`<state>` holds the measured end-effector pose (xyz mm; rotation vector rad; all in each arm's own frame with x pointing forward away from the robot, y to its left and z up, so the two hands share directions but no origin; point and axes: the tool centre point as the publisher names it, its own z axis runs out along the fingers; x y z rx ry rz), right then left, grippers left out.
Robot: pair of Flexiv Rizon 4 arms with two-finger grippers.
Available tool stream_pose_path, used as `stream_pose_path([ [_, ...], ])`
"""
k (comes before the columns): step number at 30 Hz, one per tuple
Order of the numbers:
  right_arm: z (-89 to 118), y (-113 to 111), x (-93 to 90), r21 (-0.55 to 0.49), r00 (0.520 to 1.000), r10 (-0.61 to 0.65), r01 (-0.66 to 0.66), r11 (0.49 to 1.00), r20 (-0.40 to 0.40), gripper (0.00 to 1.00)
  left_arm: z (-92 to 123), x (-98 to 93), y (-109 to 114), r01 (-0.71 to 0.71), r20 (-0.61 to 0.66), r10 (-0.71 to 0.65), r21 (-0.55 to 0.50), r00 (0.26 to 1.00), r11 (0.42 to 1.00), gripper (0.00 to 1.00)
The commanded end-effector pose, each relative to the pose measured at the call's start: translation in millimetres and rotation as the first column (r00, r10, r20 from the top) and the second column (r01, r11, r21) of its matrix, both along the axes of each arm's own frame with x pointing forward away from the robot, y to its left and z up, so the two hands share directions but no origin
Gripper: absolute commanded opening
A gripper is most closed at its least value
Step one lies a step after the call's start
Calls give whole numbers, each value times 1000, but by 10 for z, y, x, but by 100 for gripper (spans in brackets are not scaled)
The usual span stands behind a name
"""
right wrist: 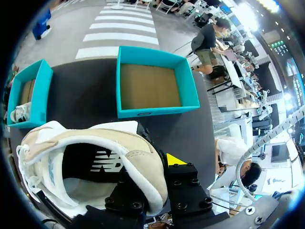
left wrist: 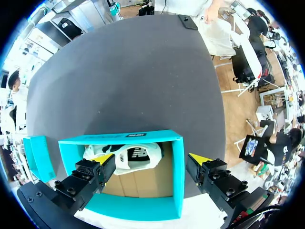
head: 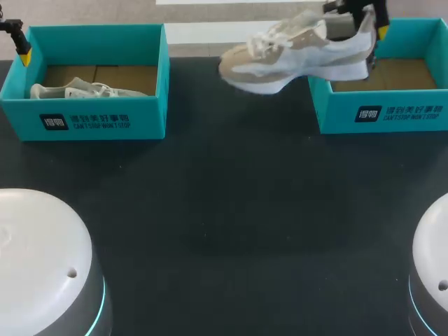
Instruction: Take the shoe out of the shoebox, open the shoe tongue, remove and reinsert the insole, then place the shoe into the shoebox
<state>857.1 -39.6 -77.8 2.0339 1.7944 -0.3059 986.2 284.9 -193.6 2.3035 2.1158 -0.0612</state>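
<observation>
Beige-and-white shoe hangs above the table, just beside the right shoebox. The right gripper clamps its heel collar, with the inner finger hidden inside the shoe. Left gripper hovers over the left shoebox, fingers spread wide, partly masking a second shoe inside.

The shoe is beige and white, the shoebox teal with a brown floor.
</observation>
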Motion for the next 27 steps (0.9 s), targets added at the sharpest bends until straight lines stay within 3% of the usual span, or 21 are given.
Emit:
stream_pose_path([
  [1,-5,262,-178,-7,1000,16,-16,1000,16,0,1,-5,5,1,1,-1,0,1000,1000,100],
  [24,-5,262,-178,-7,1000,16,-16,1000,16,0,1,-5,5,1,1,-1,0,1000,1000,100],
  [27,-43,345,-424,-34,999,-23,24,999,37,0,1,-5,5,1,1,-1,0,1000,1000,100],
])
